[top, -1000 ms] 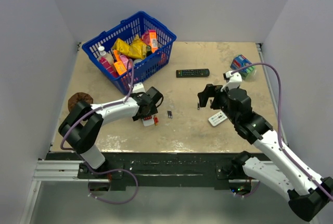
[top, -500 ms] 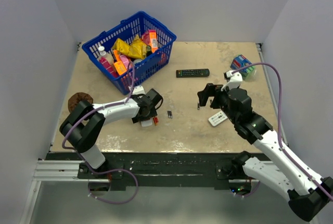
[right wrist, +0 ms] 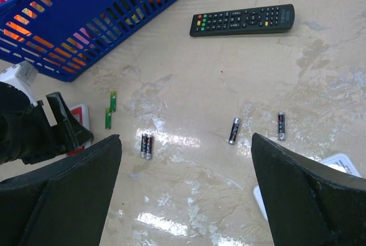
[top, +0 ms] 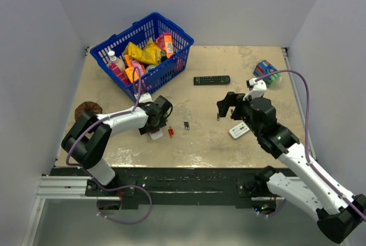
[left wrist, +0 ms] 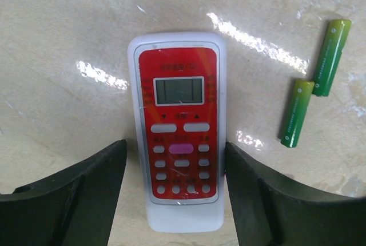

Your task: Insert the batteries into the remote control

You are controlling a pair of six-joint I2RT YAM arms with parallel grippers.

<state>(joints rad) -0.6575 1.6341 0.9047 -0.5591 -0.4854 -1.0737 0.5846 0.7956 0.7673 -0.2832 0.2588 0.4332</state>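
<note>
- Hovering over the tabletop [right wrist: 189,68], the right gripper [right wrist: 186,200] has its jaws spread and empty.
- The left gripper [left wrist: 174,154] has its jaws spread too, flanking the remote control [left wrist: 177,114] at the centre of the left wrist view.
- That remote lies buttons-up; I'd close squarely on its long edges, since it likely needs flipping.
- Two green batteries [left wrist: 296,113] lie to its upper right, untouched.

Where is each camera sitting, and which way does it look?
Top external: above and behind the arms, looking down at the table; both arms show.
Left wrist: on the left arm, looking straight down at the red remote between the left tool's fingers.
Right wrist: on the right arm, looking across the table at the blue basket and black remote; the right tool's fingers show.
Shared: both wrist views show the two green batteries.
</note>
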